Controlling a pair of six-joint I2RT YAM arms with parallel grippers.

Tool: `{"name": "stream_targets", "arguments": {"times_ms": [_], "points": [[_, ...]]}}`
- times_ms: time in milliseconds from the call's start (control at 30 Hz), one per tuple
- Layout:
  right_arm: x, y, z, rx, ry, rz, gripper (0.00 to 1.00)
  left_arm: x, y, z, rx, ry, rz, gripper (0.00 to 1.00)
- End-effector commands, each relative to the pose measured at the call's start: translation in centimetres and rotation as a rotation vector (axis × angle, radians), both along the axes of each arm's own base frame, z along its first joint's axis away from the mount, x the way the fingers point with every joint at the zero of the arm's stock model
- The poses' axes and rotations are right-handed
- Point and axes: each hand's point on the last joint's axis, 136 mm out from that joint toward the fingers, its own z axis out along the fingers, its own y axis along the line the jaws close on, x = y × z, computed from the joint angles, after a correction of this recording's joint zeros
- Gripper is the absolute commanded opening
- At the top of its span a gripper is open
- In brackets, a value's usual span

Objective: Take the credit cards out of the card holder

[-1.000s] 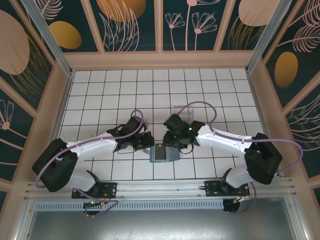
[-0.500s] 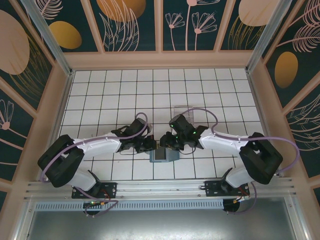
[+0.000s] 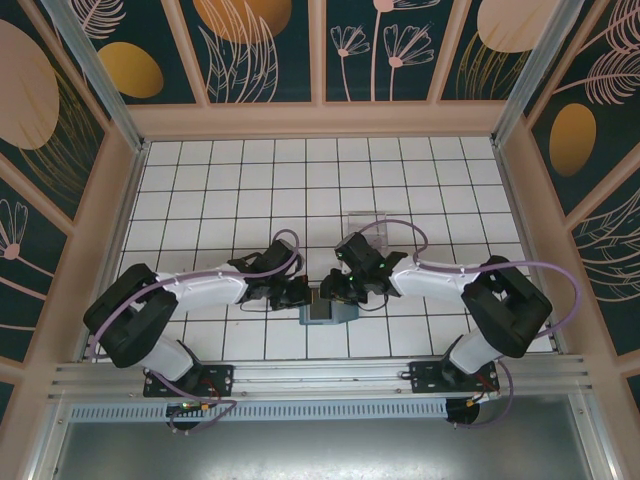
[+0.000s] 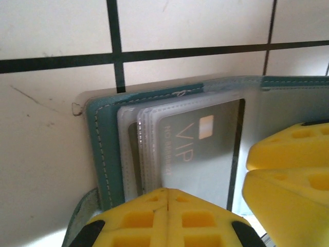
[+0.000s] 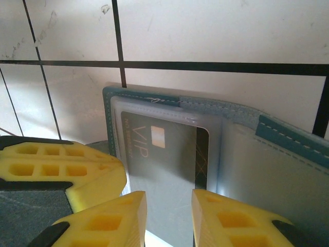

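Note:
The teal card holder lies open on the tiles near the front edge. In the left wrist view its stitched teal edge frames clear sleeves, and a dark credit card marked VIP sits inside one. My left gripper is shut, its tips pressed together on the sleeves' left side with nothing between them. My right gripper stands open low over the same card. Its midpoint is above the card's lower part, beside the holder's right panel.
A clear plastic tray stands on the tiles behind the grippers. The two grippers are close together over the holder: the right one's fingers crowd the left wrist view and the left one's fingers the right wrist view. Wooden walls ring the table.
Both grippers have come in lower and closer together over the card holder. The right gripper's jaws have narrowed somewhat. The holder has not moved.

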Motion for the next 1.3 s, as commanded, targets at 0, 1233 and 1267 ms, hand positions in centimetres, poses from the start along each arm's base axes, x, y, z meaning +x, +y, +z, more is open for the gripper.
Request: {"name": "stream_targets", "arguments": {"times_ms": [0,1233,1267], "points": [[-0.5,-1.2,-1.5,-0.056,0.016,0.009,0.29,-0.4,0.5,-0.8,0.049,0.009,-0.022,0.05],[-0.8,-0.1,-0.7,0.022,0.014,0.024,0.29,-0.7,1.1,-1.4,0.069,0.024,-0.001,0.04],[-0.9,0.0,-0.8,0.022,0.016,0.027,0.29,-0.7,1.1,-1.4,0.068,0.023,-0.001,0.04]]}}
